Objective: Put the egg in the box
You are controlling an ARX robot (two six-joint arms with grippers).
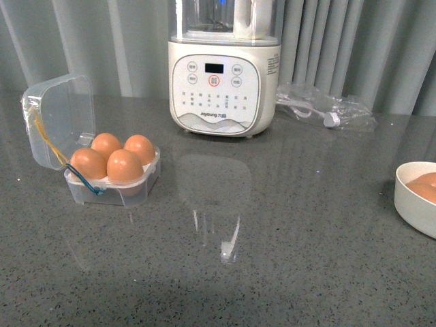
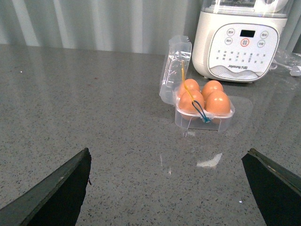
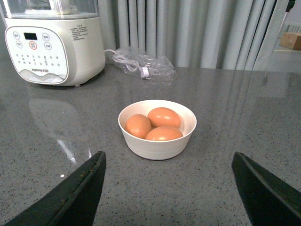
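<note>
We see the box (image 1: pixel 112 178) on the left part of the grey speckled counter (image 1: pixel 272 238), its clear lid (image 1: pixel 58 119) hinged open and standing up behind it; a yellow and a blue band run down from the lid over the front edge. All four slots hold brown eggs (image 1: pixel 125 167), sitting upright and close together; they look alike, so we cannot tell which one is the task's own.

A white bowl (image 1: pixel 412 204) sits at the counter's far right edge, well apart from the box; the right wrist view shows three more brown eggs (image 3: pixel 163 117) lying in it, touching one another.

A white kitchen appliance (image 1: pixel 221 75) with a button panel stands at the back, between box and bowl; a clear plastic bag (image 1: pixel 327 112) with a white cable lies just beside it, before the grey curtain (image 1: pixel 102 41).

Neither arm appears in the front view. The left gripper (image 2: pixel 167 151) hangs above bare counter with the box ahead of it; its dark fingers (image 2: pixel 61 188) are spread wide and hold nothing. The right gripper (image 3: pixel 168 154) faces the bowl; its fingers (image 3: pixel 70 197) are likewise spread wide and empty.
</note>
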